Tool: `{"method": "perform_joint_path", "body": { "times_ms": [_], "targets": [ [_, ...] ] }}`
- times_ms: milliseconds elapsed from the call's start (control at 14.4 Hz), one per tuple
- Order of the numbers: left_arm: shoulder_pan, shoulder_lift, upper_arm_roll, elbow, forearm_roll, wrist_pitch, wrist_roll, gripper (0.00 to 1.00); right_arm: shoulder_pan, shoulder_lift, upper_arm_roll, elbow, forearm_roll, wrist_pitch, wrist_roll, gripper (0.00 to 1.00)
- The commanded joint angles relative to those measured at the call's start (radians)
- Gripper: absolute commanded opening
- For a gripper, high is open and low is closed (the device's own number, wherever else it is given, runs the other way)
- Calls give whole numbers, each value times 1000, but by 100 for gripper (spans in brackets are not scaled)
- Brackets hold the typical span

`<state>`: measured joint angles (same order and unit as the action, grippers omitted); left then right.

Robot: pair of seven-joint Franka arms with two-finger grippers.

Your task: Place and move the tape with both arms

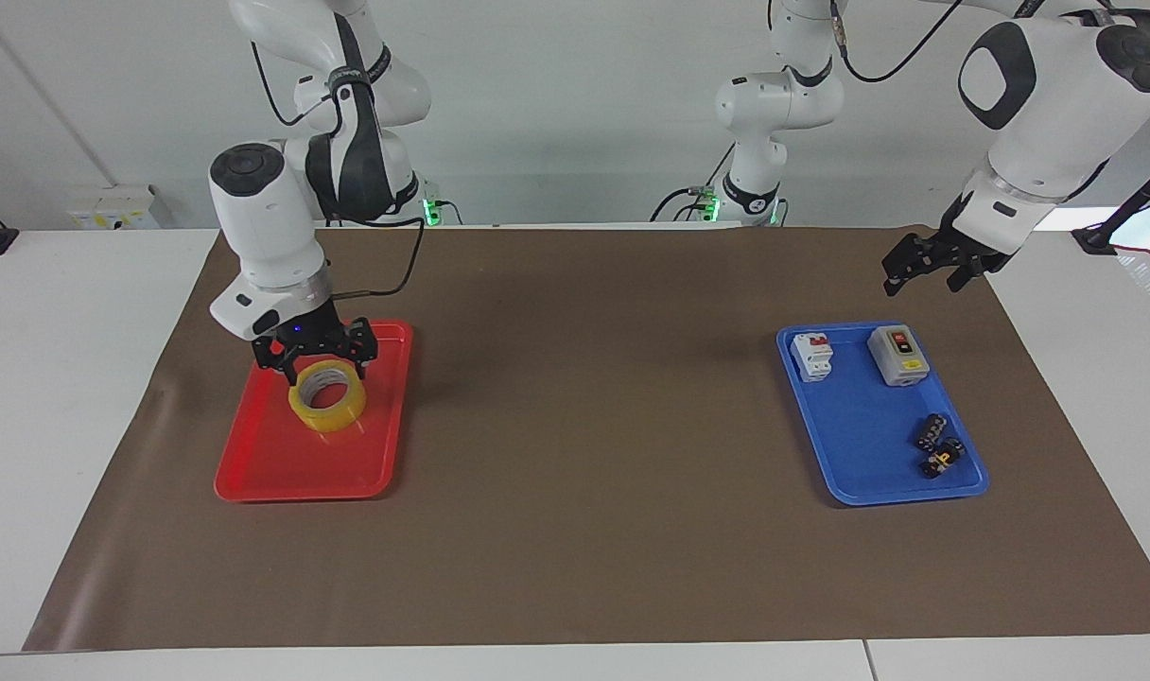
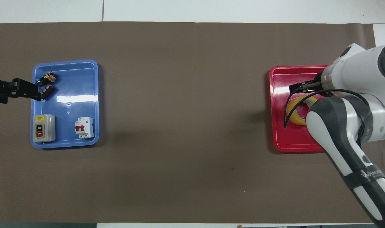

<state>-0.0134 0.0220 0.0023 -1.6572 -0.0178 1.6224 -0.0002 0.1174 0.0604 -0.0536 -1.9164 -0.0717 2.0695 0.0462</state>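
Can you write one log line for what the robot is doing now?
tape: in red tray | right tool: open, over tape | left tool: open, waiting

White table (image 1: 55,397): brown mat (image 1: 584,378) carrying red tray (image 1: 272,473), blue tray (image 1: 868,473)
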Motion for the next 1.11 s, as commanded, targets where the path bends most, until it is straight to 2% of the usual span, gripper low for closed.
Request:
{"method": "perform_joint_path", "body": {
  "times_ms": [0, 277, 554, 623, 1038],
  "targets": [
    [6, -14, -1, -13, -24, -7, 14, 100, -51, -7, -2, 132, 67, -190, 55, 100],
    [6, -14, -1, -13, -24, -7, 14, 100, -93, -95, -3, 178, 66, -333, 53, 100],
    [6, -14, -1, -13, -24, -7, 14, 100, -93, -96, -3, 341, 49, -531, 46, 100],
    [6, -14, -1, -13, -24, -7, 14, 100, -93, -90, 0, 376, 49, -555, 44, 100],
    [6, -14, -1, -13, -24, -7, 14, 100, -61, -99, 9, 359, 26, -571, 1, 100]
  ]
}}
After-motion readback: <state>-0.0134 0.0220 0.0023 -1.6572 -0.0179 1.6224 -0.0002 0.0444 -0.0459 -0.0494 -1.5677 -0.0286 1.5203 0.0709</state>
